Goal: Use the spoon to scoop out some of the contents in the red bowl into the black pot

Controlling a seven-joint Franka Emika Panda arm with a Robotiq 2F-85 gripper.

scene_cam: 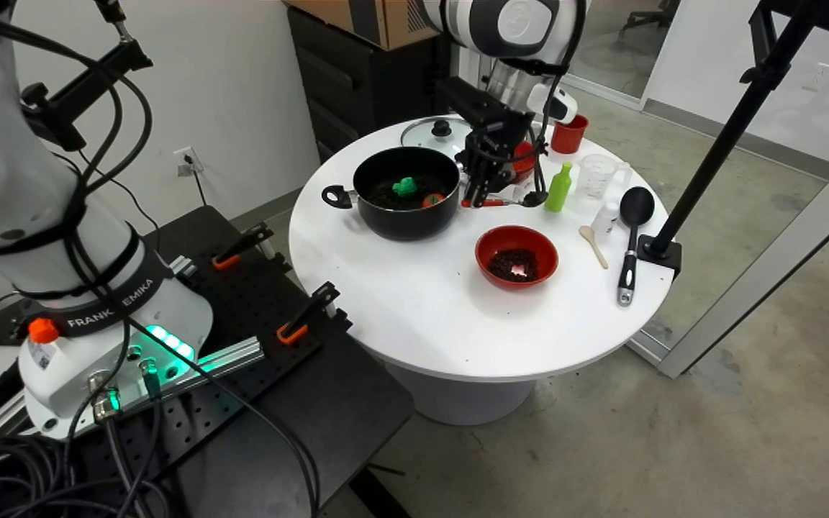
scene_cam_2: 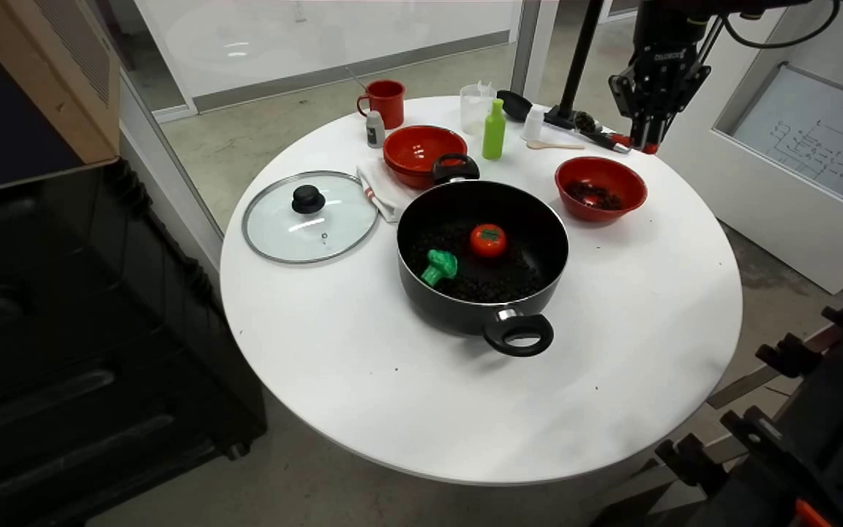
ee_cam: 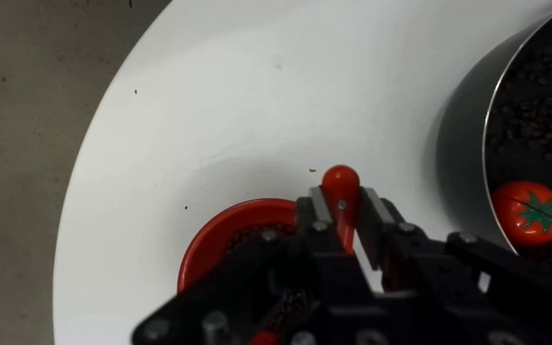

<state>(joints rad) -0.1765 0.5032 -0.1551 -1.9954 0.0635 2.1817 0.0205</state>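
My gripper (ee_cam: 341,191) is shut on the red handle of the spoon (ee_cam: 342,179), whose rounded end pokes out past the fingertips. In an exterior view, the spoon's head (scene_cam: 534,199) points away to the right and bears a dark heap; the wrist view hides it behind the gripper. Gripper and spoon hang in the air above the table. Seen from the wrist, the red bowl (ee_cam: 230,219) lies partly under the gripper, with dark grains inside. To the gripper's right stands the black pot (ee_cam: 465,158), holding dark grains, a tomato (scene_cam_2: 488,241) and a green broccoli piece (scene_cam_2: 440,267).
Behind the pot are a glass lid (scene_cam_2: 275,227), stacked red bowls (scene_cam_2: 423,139) on a cloth (scene_cam_2: 381,187), and a red cup (scene_cam_2: 386,104). A green bottle (scene_cam: 558,188), measuring cup (scene_cam: 594,176), wooden spoon (scene_cam: 593,244), black ladle (scene_cam: 634,216) and clamped pole (scene_cam: 717,158) stand or lie near the edge.
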